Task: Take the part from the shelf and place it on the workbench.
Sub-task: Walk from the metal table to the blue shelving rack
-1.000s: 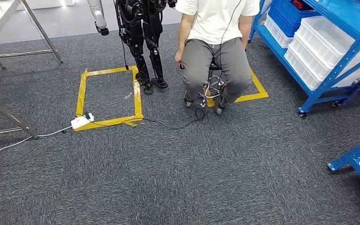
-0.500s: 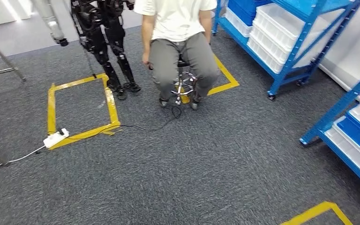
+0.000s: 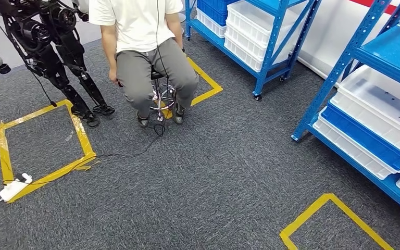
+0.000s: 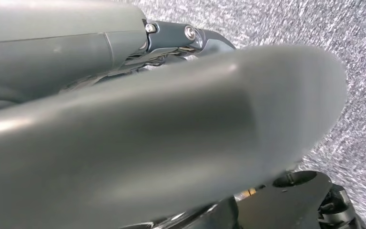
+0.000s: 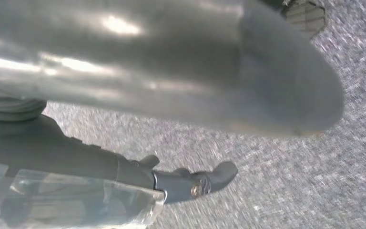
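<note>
While both arms hang at my sides, the blue shelf (image 3: 364,94) with its white bins (image 3: 380,107) lies ahead to my right, nearer the right hand (image 5: 171,62). The part isn't visible; the left hand (image 4: 162,138) is blurred, so neither hand's fingers can be read.

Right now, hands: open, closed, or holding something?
Left hand: open, nothing seen in it.
Right hand: cannot be told; a clear glossy plastic sheet lies by its dark fingers.

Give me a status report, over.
Left hand hangs empty over carpet. Right hand grip unclear. Shelf ahead right, part not made out. Seated person to the left, off the path.
</note>
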